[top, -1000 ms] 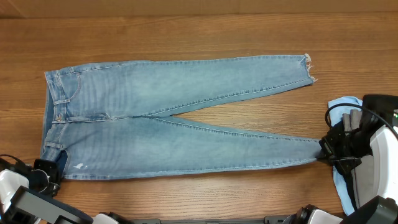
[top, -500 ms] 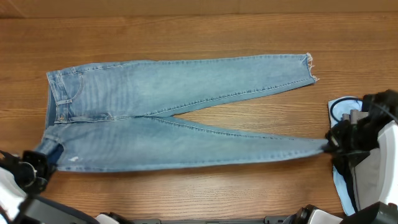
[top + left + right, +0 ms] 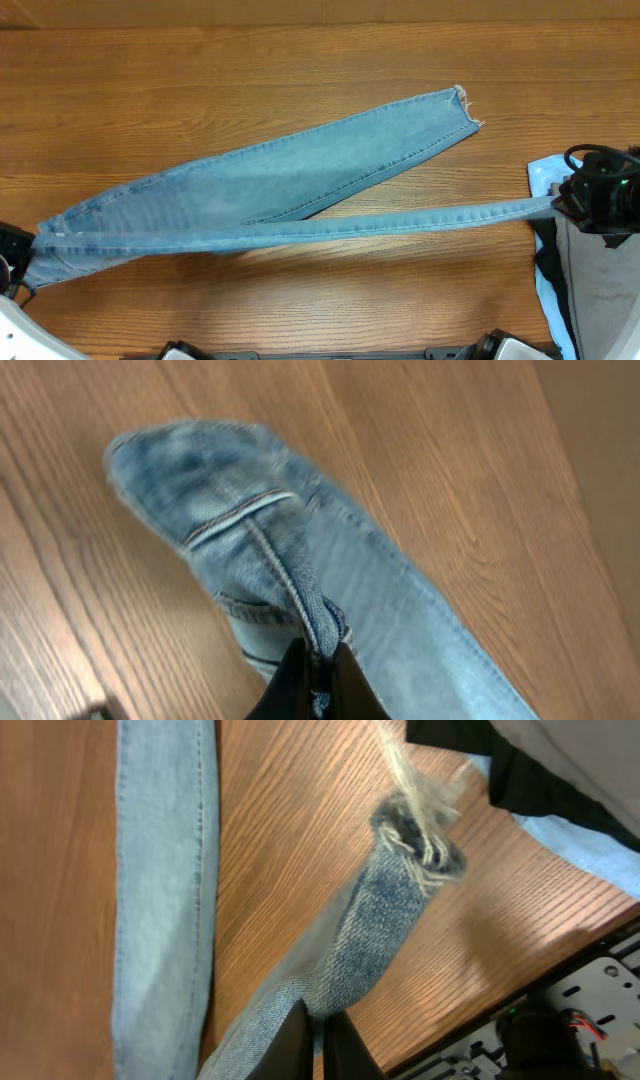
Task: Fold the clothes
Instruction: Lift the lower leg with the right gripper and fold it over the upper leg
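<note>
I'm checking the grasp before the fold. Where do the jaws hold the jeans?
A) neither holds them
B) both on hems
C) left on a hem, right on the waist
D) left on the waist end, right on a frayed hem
D: on the jeans, the left jaws pinch the waist end and the right jaws pinch one frayed hem; the other hem lies free on the table.
</note>
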{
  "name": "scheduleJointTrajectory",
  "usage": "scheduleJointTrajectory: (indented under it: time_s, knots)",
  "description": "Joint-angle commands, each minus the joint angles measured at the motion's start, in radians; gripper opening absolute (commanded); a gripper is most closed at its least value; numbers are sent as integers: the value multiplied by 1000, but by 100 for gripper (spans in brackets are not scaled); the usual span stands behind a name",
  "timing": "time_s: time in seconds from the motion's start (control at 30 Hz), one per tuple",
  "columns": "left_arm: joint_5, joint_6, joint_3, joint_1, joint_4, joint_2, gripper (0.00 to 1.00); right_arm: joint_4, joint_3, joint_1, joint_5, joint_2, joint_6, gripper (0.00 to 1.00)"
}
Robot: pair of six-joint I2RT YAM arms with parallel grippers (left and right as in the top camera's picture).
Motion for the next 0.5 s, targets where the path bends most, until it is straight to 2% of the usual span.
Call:
scheduleJointTrajectory:
  time_s: [0.0,0.13,0.3,0.47]
  knots:
    - [-101,-19,34,-58,91,35,4,97,33,-5,28,24,24,4]
    - [-158,-19,34,-168,154,112,4,228,33,44,10,105,93,4]
    - [-325,-31,34,-310,147,261,4,426,33,175,3,295,124,4]
    - [-446,-34,34,-361,154,381,4,606,33,255,13,500,185,4]
